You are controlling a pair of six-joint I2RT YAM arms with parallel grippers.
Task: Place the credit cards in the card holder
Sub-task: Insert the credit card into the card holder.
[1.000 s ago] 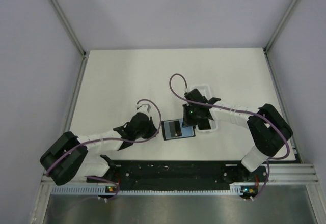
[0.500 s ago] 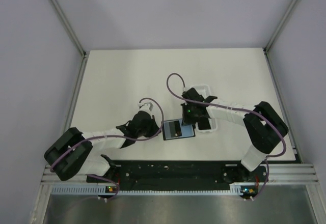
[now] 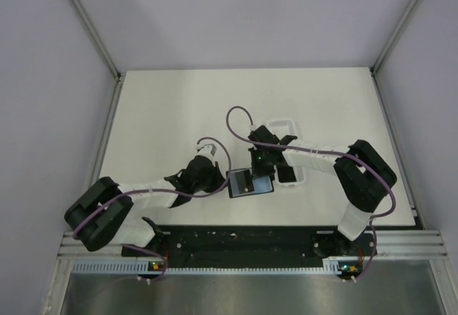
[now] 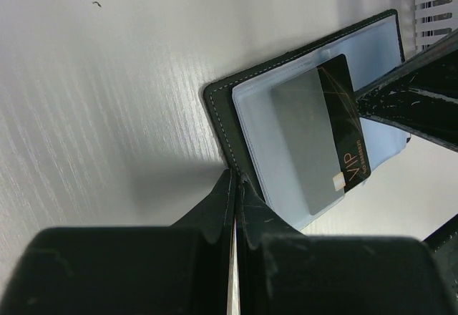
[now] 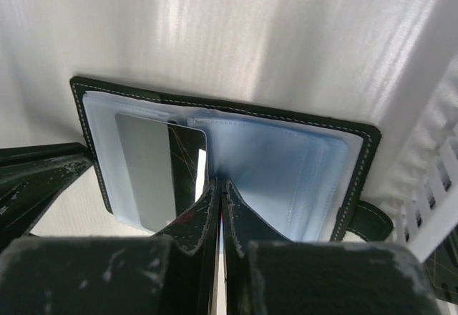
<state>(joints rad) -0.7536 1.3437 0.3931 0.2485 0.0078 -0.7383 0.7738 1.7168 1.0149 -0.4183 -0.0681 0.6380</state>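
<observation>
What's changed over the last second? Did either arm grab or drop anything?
The right arm swung left, carrying its jaws from the card holder's right edge toward its middle, and they closed, gripping nothing visible. The left arm's elbow shifted slightly. Unchanged: the card holder lies open, one credit card on its lining, left jaws shut at its edge.

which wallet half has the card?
The wallet half toward the left gripper: the dark VIP card lies there. The half by the white tray shows only bare blue-grey lining.
</observation>
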